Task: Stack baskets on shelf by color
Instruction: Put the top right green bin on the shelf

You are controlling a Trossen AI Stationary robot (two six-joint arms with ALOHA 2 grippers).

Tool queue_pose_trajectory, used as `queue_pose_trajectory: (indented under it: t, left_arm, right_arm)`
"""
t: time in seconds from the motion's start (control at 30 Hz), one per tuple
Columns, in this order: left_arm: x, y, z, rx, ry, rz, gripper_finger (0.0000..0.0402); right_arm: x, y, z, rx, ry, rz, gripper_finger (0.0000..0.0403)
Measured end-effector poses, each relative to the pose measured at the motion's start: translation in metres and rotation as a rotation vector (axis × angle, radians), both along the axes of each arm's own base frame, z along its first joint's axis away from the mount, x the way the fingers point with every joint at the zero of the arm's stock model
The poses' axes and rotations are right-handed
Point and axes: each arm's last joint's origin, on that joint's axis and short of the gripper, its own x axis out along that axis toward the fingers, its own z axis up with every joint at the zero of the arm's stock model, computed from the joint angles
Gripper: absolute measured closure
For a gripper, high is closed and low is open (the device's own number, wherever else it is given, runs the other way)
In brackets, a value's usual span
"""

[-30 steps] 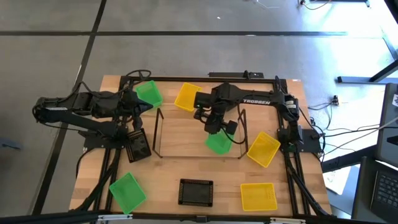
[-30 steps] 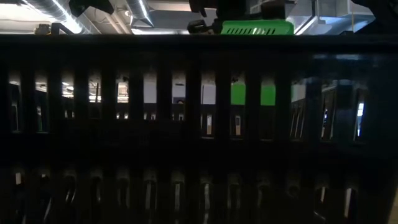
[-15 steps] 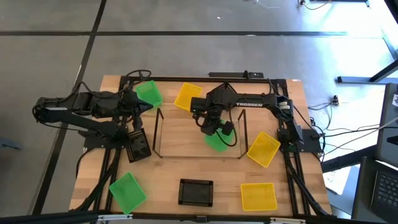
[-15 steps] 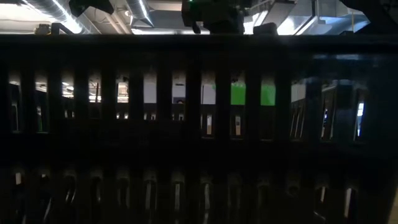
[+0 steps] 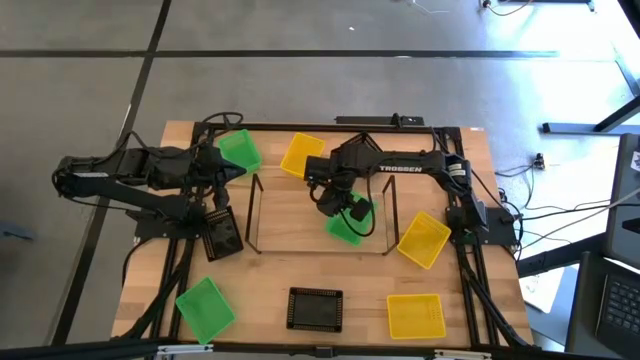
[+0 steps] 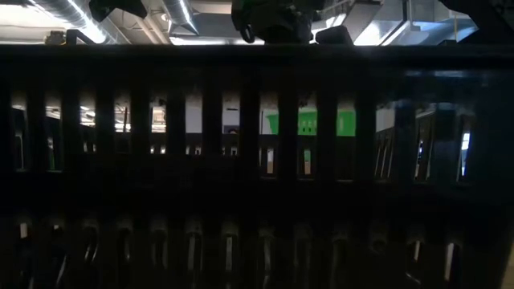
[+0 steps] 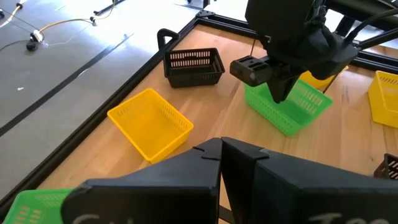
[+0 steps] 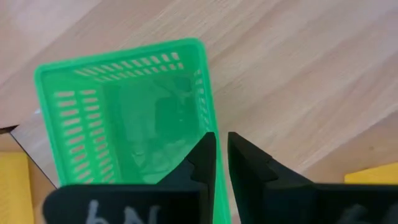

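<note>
My right gripper hangs over the shelf, right of its middle, slightly open around the wall of a green basket. The left wrist view shows that basket level under the gripper. My left gripper waits shut at the shelf's far left, beside another green basket. Loose on the table lie yellow baskets, black baskets and a third green one. My right gripper has loosened around the green basket's side wall, one finger inside the basket and the other outside. It comes from above, pointing down. The basket is below the fingers; whether its underside touches the shelf board I cannot tell.
Black wire frames stand at the shelf's two short ends. The black basket at the near edge fills almost the whole low view. Another black basket sits near the far edge. Bare board lies on the shelf's left half.
My right gripper has carried the green basket a little toward the table's left and down over the shelf. In the low view the basket has dropped from above the black basket's rim to behind its slats. The left arm has kept still.
</note>
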Motion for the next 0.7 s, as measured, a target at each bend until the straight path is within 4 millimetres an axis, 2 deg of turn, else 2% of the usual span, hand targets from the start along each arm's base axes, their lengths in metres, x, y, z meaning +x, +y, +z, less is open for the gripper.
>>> queue_pose_trajectory:
  t: [0.3,0.43,0.7]
  left_arm:
    - [0.0,0.0,0.0,0.0,0.001,0.0,0.0401]
    - [0.0,0.0,0.0,0.0,0.0,0.0,0.0401]
    - [0.0,0.0,0.0,0.0,0.001,0.0,0.0401]
  right_arm:
    - [0.005,-0.001,0.011,-0.024,-0.063,-0.029,0.0369]
    - [0.009,-0.002,0.011,0.018,-0.097,-0.106,0.0398]
    - [0.01,-0.005,0.009,0.158,-0.055,-0.304,0.0401]
